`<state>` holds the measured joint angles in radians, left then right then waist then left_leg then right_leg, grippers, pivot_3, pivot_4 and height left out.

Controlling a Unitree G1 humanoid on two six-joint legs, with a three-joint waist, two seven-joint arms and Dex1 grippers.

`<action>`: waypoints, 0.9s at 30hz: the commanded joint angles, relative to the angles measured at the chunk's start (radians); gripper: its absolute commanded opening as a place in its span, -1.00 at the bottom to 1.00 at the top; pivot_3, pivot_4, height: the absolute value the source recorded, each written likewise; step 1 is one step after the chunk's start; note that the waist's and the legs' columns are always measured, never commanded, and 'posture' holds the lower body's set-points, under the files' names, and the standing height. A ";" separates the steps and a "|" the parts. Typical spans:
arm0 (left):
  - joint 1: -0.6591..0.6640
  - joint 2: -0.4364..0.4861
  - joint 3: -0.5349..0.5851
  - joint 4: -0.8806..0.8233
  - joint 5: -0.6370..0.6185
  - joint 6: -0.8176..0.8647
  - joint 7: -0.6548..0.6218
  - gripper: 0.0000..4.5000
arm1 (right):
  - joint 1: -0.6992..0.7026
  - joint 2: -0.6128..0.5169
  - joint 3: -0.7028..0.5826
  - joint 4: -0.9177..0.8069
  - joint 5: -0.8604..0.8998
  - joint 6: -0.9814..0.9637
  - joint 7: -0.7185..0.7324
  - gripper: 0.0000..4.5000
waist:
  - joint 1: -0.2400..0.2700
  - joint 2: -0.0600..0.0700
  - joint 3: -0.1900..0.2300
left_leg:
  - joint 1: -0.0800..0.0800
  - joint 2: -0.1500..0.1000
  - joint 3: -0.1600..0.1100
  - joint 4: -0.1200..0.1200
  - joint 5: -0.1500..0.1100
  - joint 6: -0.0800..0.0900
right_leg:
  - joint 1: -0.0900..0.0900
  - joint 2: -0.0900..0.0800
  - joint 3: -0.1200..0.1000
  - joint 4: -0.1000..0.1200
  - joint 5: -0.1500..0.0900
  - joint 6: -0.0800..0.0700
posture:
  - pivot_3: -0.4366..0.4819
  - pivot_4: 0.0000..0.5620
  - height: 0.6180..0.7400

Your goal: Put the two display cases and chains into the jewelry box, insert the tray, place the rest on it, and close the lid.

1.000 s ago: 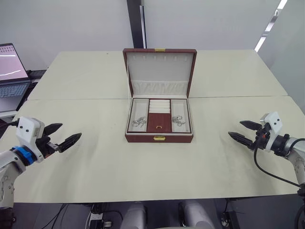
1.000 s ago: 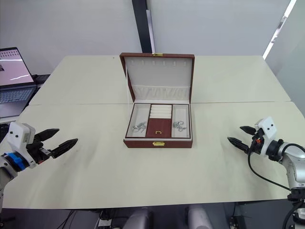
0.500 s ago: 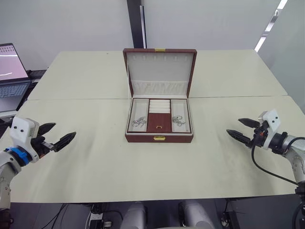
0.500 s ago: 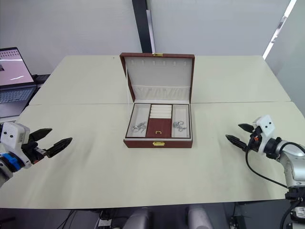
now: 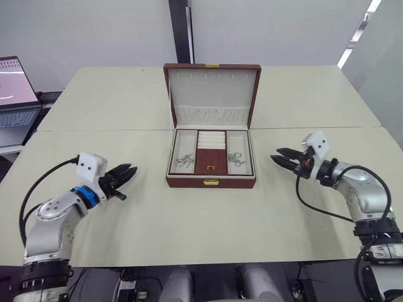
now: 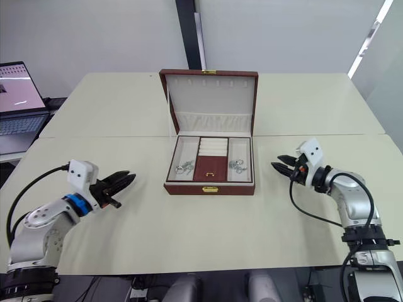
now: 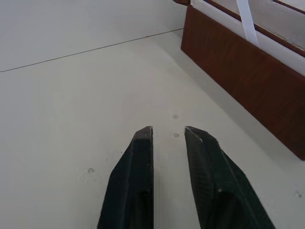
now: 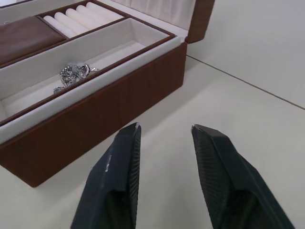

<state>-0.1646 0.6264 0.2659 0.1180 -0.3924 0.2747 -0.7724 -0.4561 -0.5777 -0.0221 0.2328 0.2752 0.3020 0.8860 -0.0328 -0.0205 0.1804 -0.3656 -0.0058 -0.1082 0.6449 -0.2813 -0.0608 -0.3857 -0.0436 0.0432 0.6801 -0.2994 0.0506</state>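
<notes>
Left gripper (image 5: 128, 171) hovered low over the table (image 5: 189, 226), fingers parted a little, nothing held, tips aimed at the jewelry box (image 5: 211, 182) and well short of its left wall. Right gripper (image 5: 281, 157) mirrored it on the other side, fingers a bit wider apart, empty too, near the right wall but not touching.

Between them sat the box with the lid (image 5: 212, 94) standing upright. Inside lay the tray (image 5: 210, 162) with its brown centre panel and cream ring rolls behind. In the left side compartment, silvery jewellery (image 5: 184, 162); in the right, another silvery cluster (image 5: 236, 159).

From the right wrist, clearer sight of that right cluster (image 8: 74, 75), tangled rings and links. From the left wrist, just the box's outer wall and bare tabletop.

Both forearms angled inward, elbows out. Laptop (image 5: 16, 97) open at far left.
</notes>
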 commanded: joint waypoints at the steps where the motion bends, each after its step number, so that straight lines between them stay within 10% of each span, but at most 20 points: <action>1: -0.078 -0.041 -0.039 0.013 0.015 -0.020 0.020 -1.00 | -0.065 0.040 0.040 0.062 -0.061 -0.054 -0.039 -0.73 | 0.000 0.000 0.000 | 0.000 0.000 0.000 0.000 0.000 0.000 | 0.000 0.000 0.000 0.000 0.000 0.000 | -0.05 -0.47 1.00; 4: -0.113 -0.072 -0.078 0.034 0.041 -0.025 0.027 -1.00 | -0.104 0.070 0.054 0.125 -0.086 -0.081 -0.056 -0.99 | -0.002 0.000 0.000 | 0.000 0.000 0.000 0.000 0.000 0.000 | 0.000 0.000 0.000 0.000 0.000 0.000 | -0.05 -0.47 1.00; 27: -0.037 -0.118 -0.205 -0.101 0.004 0.089 -0.084 -1.00 | -0.016 0.153 0.117 -0.110 -0.008 0.085 0.067 -0.99 | -0.007 0.000 0.000 | -0.001 0.000 0.000 0.000 0.000 0.000 | -0.002 0.000 0.000 0.000 0.000 0.000 | -0.05 -0.47 1.00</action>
<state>-0.2123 0.5199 0.1154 0.0839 -0.3533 0.3426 -0.7952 -0.4706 -0.4445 0.0601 0.1963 0.2215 0.3815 0.9040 -0.0397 -0.0203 0.1802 -0.3670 -0.0059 -0.1082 0.6449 -0.2812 -0.0609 -0.3876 -0.0437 0.0437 0.6803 -0.2992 0.0508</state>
